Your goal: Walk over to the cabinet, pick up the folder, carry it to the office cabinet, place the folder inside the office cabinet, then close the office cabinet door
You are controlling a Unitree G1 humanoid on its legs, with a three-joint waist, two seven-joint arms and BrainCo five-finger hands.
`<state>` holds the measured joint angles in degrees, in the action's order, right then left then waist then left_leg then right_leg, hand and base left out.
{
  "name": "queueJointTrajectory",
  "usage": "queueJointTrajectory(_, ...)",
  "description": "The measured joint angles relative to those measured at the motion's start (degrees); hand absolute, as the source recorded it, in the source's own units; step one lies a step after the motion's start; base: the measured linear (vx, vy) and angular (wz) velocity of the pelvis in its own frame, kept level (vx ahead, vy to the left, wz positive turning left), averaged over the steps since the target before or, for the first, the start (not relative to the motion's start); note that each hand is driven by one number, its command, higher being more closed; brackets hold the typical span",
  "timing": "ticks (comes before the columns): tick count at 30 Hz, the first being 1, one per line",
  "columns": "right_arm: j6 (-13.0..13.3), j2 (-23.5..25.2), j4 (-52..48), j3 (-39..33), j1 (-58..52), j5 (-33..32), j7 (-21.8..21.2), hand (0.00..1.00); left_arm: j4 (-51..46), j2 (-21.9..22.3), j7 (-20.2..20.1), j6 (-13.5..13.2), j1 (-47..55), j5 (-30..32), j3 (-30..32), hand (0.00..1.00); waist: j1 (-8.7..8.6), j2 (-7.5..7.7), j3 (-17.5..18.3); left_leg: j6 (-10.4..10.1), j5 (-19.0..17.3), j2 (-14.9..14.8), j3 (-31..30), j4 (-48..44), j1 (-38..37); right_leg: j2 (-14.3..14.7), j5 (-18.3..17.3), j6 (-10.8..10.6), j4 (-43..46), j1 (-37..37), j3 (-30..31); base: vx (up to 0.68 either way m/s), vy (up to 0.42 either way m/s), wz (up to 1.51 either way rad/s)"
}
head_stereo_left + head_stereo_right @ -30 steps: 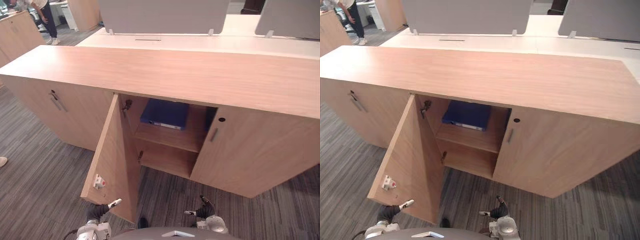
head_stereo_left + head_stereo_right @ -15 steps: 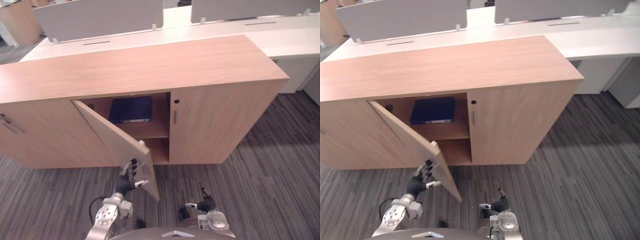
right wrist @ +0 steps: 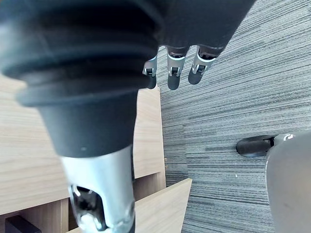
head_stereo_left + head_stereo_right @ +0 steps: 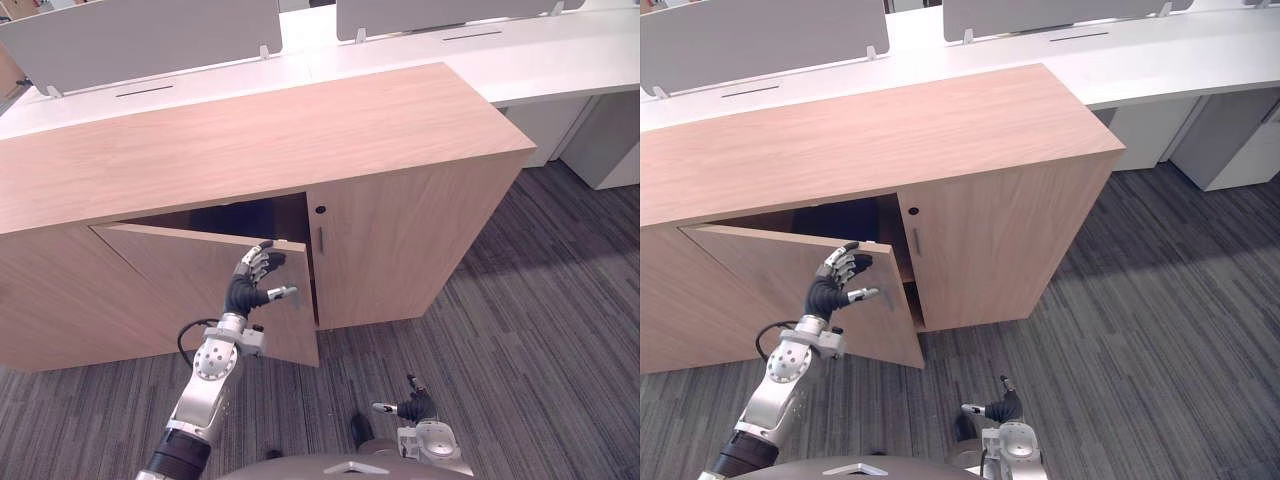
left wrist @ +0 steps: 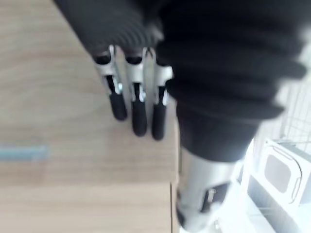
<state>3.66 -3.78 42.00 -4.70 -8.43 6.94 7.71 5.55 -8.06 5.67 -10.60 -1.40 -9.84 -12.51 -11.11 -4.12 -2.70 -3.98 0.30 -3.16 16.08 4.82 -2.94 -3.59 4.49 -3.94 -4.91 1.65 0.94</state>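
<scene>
A grey striped carpet (image 4: 540, 330) covers the floor around a long, low cabinet of light wood (image 4: 260, 140), which stands in front of white desks (image 4: 560, 60) with grey partition screens (image 4: 140, 40). The cabinet's left-hand wooden door (image 4: 170, 290) is ajar, swung most of the way towards the frame, with a narrow dark gap above and behind it. The door beside it (image 4: 400, 240) is shut and has a slim metal handle (image 4: 321, 241) under a small round lock (image 4: 319, 210). The robot's left hand (image 4: 250, 285) is raised against the outer face of the ajar door near its free edge, its fingers (image 5: 138, 109) bent at the door's top edge, gripping nothing. The right hand (image 4: 412, 405) hangs low over the carpet, fingers loose and empty. Inside the gap, a dark flat shape on the shelf appears to be the blue folder (image 4: 835, 216), though shadow hides most of it.
</scene>
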Motion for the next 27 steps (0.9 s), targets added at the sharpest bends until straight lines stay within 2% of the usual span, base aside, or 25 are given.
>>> queueJointTrajectory(4, 0.0, 0.1, 0.5, -0.2, 0.4, 0.0, 0.0, 0.00, 2.0, -1.1, 0.7, -0.7, -3.6, 2.0, 1.0, 0.00, -0.23, -0.01, -0.1, 0.2, 0.2, -0.5, 0.9, -0.3, -0.8, 0.7, 0.3, 0.2, 0.3, -0.5, 0.2, 0.17, -0.004, -0.15)
queueJointTrajectory(5, -0.2, 0.4, 2.0, -0.7, 1.6, 0.0, 0.0, 0.00, 3.1, -1.7, 1.5, -0.5, -6.5, 2.4, 1.4, 0.00, -0.61, 0.76, -0.7, 0.1, -0.1, -0.7, 1.1, -0.4, -1.1, 1.0, 0.3, 0.2, 0.3, -0.6, 0.0, 0.09, -0.010, -0.11)
queueJointTrajectory(7, -0.2, 0.7, 2.2, -1.1, 2.0, 0.0, 0.0, 0.00, 4.2, -2.4, 1.7, -0.5, -8.5, 2.6, 2.1, 0.00, -1.38, 1.34, -1.2, 0.0, -0.2, -0.8, 1.1, -0.4, -1.3, 1.0, 0.3, 0.2, 0.3, -0.7, -0.3, 0.05, -0.013, -0.07)
queueJointTrajectory(9, -0.2, 0.6, 2.1, -1.5, 2.1, -0.1, 0.1, 0.00, 4.4, -2.8, 1.7, -0.1, -8.8, 3.2, 2.5, 0.00, -1.88, 1.38, -1.2, 0.0, -0.4, -0.7, 1.1, -0.4, -1.5, 0.9, 0.3, 0.2, 0.3, -0.8, -0.3, 0.02, -0.005, -0.08)
queueJointTrajectory(16, -1.7, -1.3, 4.6, -2.4, 0.7, -0.1, 0.0, 0.00, 5.1, -3.0, 0.8, 0.3, -7.9, 2.6, 2.3, 0.00, -1.64, 1.48, -1.5, 0.2, -0.9, -0.3, 0.8, -0.3, -2.3, 0.2, 0.0, 0.3, 0.3, -1.6, -2.2, -0.05, -0.010, 0.01)
queueJointTrajectory(21, -1.6, -1.8, 5.5, -2.4, -1.6, -0.2, -0.1, 0.00, 2.8, -3.8, -2.5, 0.1, -4.8, -1.3, 0.0, 0.00, -1.28, 1.64, -1.5, 0.5, -0.7, -0.2, -0.5, -0.2, -1.9, 0.0, -0.6, 0.0, -0.1, -1.6, -3.7, -0.07, -0.028, 0.13)
queueJointTrajectory(27, -1.3, -1.9, 6.3, -2.1, -1.4, -0.1, -0.2, 0.00, 0.0, -6.4, -6.1, -0.1, -3.0, -1.3, -4.0, 0.00, -1.08, 1.95, -1.3, 0.5, -0.7, -0.1, -1.8, -0.3, -1.4, -0.2, -0.7, -0.1, 0.1, -1.6, -4.8, 0.01, -0.009, 0.09)
